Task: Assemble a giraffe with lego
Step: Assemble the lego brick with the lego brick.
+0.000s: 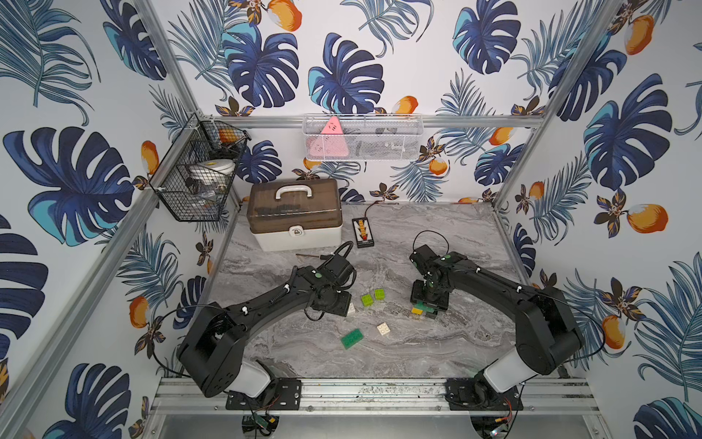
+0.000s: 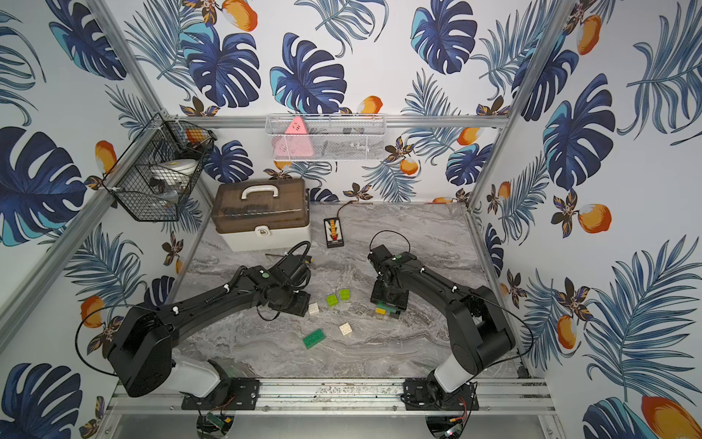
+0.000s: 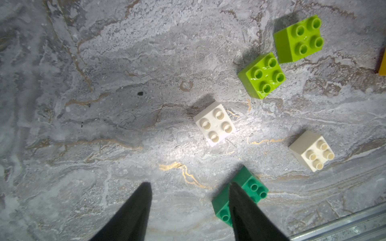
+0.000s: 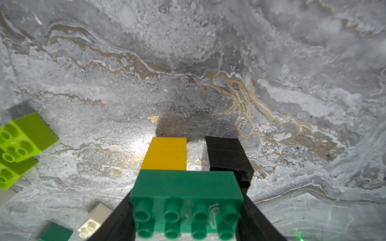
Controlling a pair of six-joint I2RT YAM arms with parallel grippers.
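My right gripper [image 4: 186,201] is shut on the giraffe [image 1: 423,309]. It grips the long dark green brick [image 4: 186,187] by its ends. A yellow leg [image 4: 166,154] and a black leg [image 4: 227,154] hang below that brick, at or just above the table. My left gripper [image 3: 189,184] is open over bare table with nothing between its fingers. Loose lego lies between the arms: two lime bricks [image 1: 367,299] [image 1: 379,293], two white bricks [image 1: 351,308] [image 1: 383,328] and a second dark green long brick [image 1: 351,338]. One left finger partly covers that brick [image 3: 251,187].
A white box with a brown lid [image 1: 296,216] stands at the back left. A small black controller [image 1: 362,232] lies beside it. Wire baskets [image 1: 201,171] [image 1: 362,137] hang on the walls. A metal rail [image 1: 380,391] runs along the front edge.
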